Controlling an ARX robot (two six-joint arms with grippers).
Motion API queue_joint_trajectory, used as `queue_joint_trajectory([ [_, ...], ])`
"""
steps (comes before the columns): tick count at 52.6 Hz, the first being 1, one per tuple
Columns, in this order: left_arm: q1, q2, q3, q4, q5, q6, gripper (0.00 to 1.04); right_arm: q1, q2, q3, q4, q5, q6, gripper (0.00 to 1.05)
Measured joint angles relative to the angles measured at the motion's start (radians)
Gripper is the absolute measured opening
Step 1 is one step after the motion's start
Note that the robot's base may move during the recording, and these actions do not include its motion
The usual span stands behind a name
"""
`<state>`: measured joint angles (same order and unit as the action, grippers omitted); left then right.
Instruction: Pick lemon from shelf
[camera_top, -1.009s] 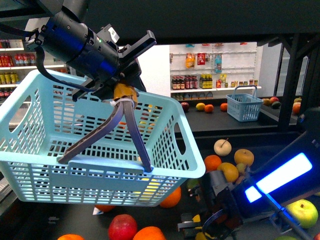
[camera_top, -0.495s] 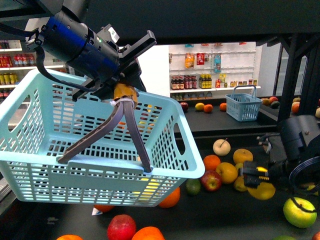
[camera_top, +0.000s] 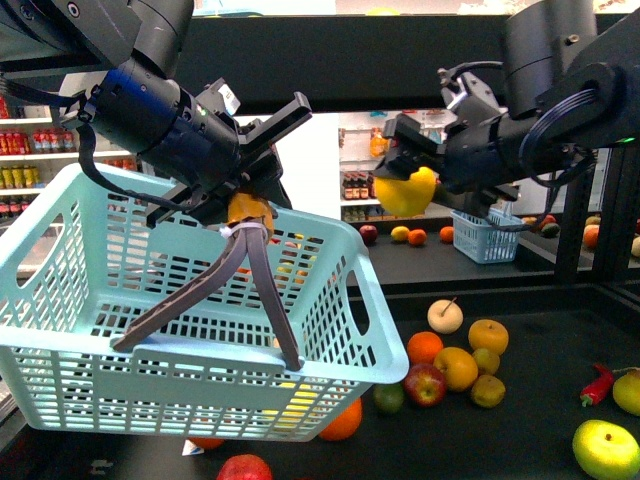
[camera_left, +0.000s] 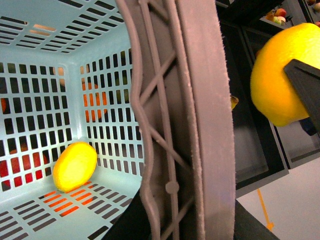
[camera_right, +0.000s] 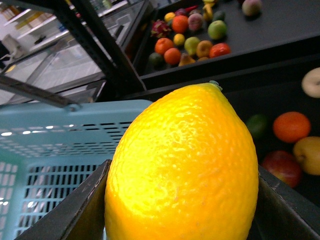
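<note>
The right gripper (camera_top: 412, 168) is clamped on the lemon (camera_top: 403, 192), its dark jaws pressing the fruit's 2 long flanks. The right wrist view shows this closely, with the lemon (camera_right: 182, 170) filling the frame between them. Gripping across the waist rather than the pointed ends likely keeps the smooth skin from slipping out. The lemon hangs well above the shelf (camera_top: 540, 420), clear of the loose fruit near the tray's middle and just off the right rim of the light blue basket (camera_top: 330, 330).

The left gripper (camera_top: 250, 205) is closed around the basket's 2 grey handles (camera_top: 262, 290), gathered at their top. The basket hangs open-mouthed and tipped slightly toward the other arm, apparently offered as the drop target.

In the left wrist view a yellow fruit (camera_left: 75, 166) lies on the basket floor by a side wall. It looks like another lemon, though the angle is too oblique to be sure.

The pick looks done. What remains, I judge, is to carry the lemon over the rim and lower it before letting go.
</note>
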<state>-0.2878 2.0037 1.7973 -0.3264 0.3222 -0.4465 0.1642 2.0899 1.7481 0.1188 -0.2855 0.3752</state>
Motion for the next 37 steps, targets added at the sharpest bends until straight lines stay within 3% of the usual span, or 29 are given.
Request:
queue_joint_trajectory([
  [11, 0.000, 0.000, 0.000, 0.000, 0.003, 0.000, 0.16, 0.082, 0.073, 0.066, -0.042, -0.015, 0.022, 0.72],
  [33, 0.000, 0.000, 0.000, 0.000, 0.002, 0.001, 0.16, 0.130, 0.093, 0.014, -0.049, -0.014, 0.001, 0.72],
  [37, 0.000, 0.000, 0.000, 0.000, 0.002, 0.001, 0.16, 0.135, 0.094, 0.008, -0.052, -0.014, -0.005, 0.79],
])
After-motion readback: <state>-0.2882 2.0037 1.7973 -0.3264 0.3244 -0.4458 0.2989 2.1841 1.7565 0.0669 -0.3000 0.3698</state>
